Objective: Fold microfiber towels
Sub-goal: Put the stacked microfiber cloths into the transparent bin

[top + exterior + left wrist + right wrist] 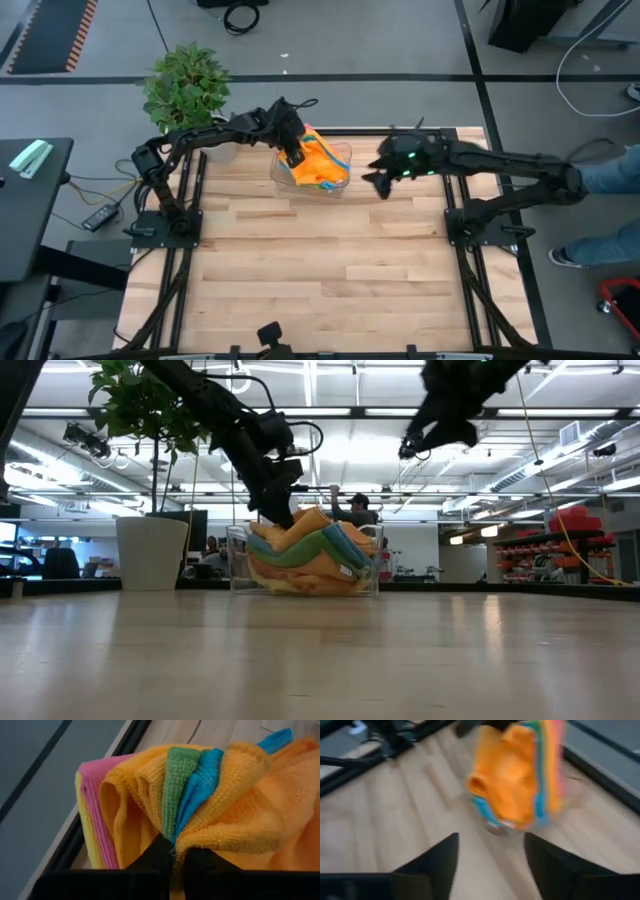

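- Left claw [172, 857] clenched on an orange towel [235, 820] atop the microfiber towels [318, 165] bunched in the clear bin [343, 157], far centre of the desk [320, 270].
- Right claw [380, 182] released, raised just right of the bin.

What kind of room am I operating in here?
Probably an open lab or workshop: a wooden worktable on a grey floor, ceiling strip lights, a red rack, and a person behind the bin.
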Action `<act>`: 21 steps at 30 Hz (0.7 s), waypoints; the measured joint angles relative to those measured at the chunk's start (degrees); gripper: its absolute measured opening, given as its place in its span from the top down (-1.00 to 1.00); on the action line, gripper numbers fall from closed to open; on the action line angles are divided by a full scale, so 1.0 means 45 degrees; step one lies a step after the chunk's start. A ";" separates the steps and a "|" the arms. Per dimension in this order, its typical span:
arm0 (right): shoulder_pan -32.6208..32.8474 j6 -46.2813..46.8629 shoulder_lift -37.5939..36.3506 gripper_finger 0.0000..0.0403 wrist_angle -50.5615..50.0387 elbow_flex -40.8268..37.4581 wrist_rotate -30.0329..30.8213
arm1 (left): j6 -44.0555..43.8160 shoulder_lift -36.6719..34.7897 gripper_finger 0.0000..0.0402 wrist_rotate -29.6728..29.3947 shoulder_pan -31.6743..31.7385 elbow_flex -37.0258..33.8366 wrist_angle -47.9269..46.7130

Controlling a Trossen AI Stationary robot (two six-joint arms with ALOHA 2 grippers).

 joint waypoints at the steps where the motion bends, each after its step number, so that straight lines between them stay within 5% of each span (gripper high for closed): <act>1: 0.0217 0.0156 0.0401 -0.10 0.0519 0.0000 -0.0007 | -0.0271 0.0000 0.87 0.0010 0.0022 0.0000 -0.0010; 7: 0.0726 0.0980 0.3552 0.87 0.3782 0.0000 0.0094 | -0.2345 -0.0005 0.87 -0.0024 0.0050 0.0456 -0.1371; 15: -0.0173 0.1634 0.7157 0.98 0.4407 0.1181 0.0005 | -0.5122 -0.0010 0.87 0.0223 0.0050 0.2399 -0.4714; 21: -0.0333 0.1519 0.8548 0.99 0.4410 0.2746 0.0338 | -0.5039 -0.0029 0.87 -0.0439 0.0048 0.2404 -0.5422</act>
